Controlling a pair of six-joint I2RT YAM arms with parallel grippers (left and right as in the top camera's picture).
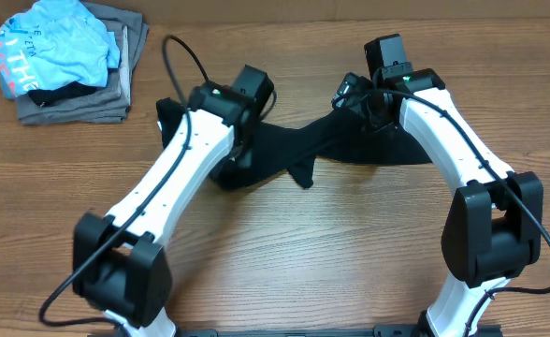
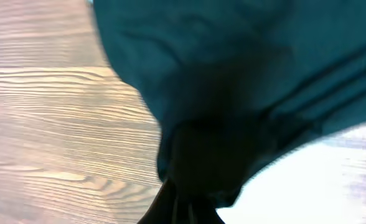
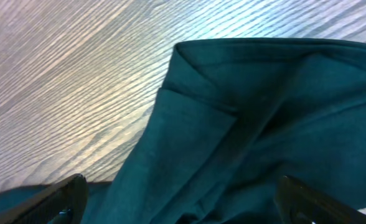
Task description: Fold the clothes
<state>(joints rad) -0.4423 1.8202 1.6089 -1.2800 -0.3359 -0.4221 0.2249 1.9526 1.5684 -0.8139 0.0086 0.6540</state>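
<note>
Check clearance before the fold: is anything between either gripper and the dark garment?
Nothing visible does. The left gripper has the dark garment bunched in it, the open right gripper straddles it, and the clothes pile sits well apart.

overhead looks straight down on the whole table [image 1: 303, 248]. both wrist views sit close, sharing the dark garment [image 3: 264, 124].

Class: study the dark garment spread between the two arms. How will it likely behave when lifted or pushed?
Probably floppy: the dark garment looks creased and draped, one flap trailing onto the table. Likely light, since it bunches into soft folds. Pushed, it would probably wrinkle rather than slide whole.
</note>
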